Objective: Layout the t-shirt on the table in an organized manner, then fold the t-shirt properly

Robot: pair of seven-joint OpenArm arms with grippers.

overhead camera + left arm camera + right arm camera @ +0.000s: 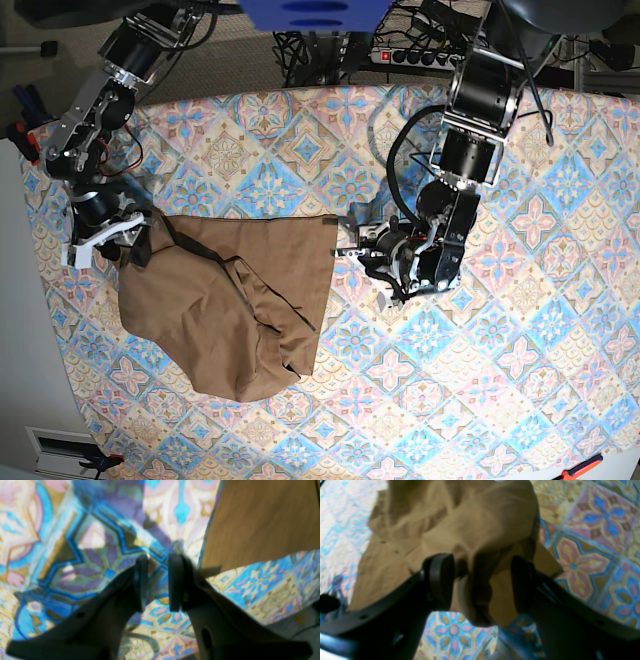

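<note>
- The t-shirt lay on the table, on the left half in the base view, as a rumpled tan-brown mass.
- Its top edge ran fairly straight across; below that the fabric was bunched in diagonal folds, coming to a rounded lump at the lower end.
- The right gripper sat at the shirt's upper left corner in the base view.
- In the right wrist view its jaws stood wide apart, with a hanging fold of the t-shirt between them.
- The fold touched or nearly touched the left pad; a gap showed beside the right pad, so the jaws were spread and not clamped on the cloth.
- Whether the cloth was caught anywhere on that gripper could not be told from the blurred picture.
- The left gripper was just beside the shirt's upper right corner in the base view.
- In the left wrist view its two black fingers stood parallel with a narrow gap between them.
- Only the patterned tablecloth showed through that gap, so it held nothing and was partly parted.
- The flat tan edge of the t-shirt lay to the upper right of those fingers, close to the right one; contact could not be made out.
</note>
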